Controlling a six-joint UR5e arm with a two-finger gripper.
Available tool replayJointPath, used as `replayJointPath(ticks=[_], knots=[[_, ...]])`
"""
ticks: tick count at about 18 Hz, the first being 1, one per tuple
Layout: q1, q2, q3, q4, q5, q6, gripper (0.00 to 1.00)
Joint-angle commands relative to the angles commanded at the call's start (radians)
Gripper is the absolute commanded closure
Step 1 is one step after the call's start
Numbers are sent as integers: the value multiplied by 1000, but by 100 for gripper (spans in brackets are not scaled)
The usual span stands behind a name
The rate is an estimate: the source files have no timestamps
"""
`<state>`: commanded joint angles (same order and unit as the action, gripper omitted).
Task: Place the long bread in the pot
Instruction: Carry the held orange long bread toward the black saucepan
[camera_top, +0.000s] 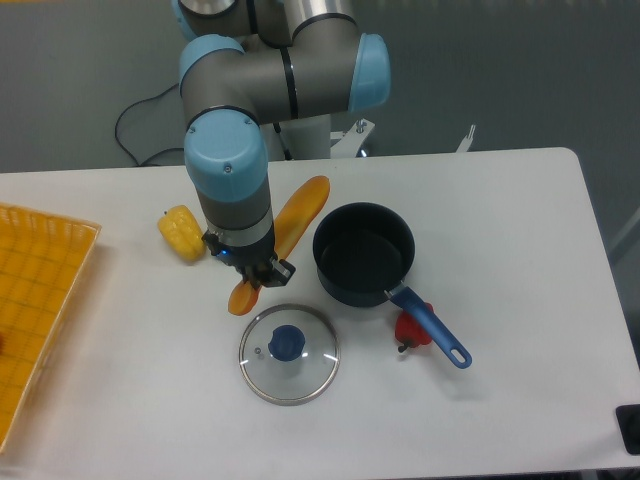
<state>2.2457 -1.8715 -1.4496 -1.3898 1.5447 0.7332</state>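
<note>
Bread first: the long bread (300, 212), a slim orange-yellow toy baguette, lies at a slant just left of the frame's centre, its upper end pointing toward the upper right and its lower end (241, 298) toward the lower left. The middle of it is hidden behind the arm's wrist, so only the two ends show. It is lifted off the white table.

The gripper (262, 270) sits right over the bread's middle, below the grey and light-blue wrist. Its fingers are mostly hidden under the wrist, so how far apart they stand cannot be told, but they have hold of the bread.

Just right of the bread's upper end stands the pot (363, 252), dark, round and upright, with nothing visible inside. Its blue handle (432, 328) runs toward the lower right.

Beside the handle, on its left, lies a small red object (410, 329). Below the gripper lies a round glass lid (288, 353) with a blue knob. Left of the wrist sits a stubby yellow pepper (182, 233). An orange mesh tray (35, 310) fills the left edge of the frame.
</note>
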Motion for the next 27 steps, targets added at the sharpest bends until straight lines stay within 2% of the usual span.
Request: replayJointPath(ticks=[6, 12, 23, 27], knots=[[3, 2, 2, 14, -6, -2, 83], [15, -2, 0, 144, -52, -3, 83], [49, -2, 9, 189, -83, 20, 83], [80, 0, 9, 235, -179, 23, 83]])
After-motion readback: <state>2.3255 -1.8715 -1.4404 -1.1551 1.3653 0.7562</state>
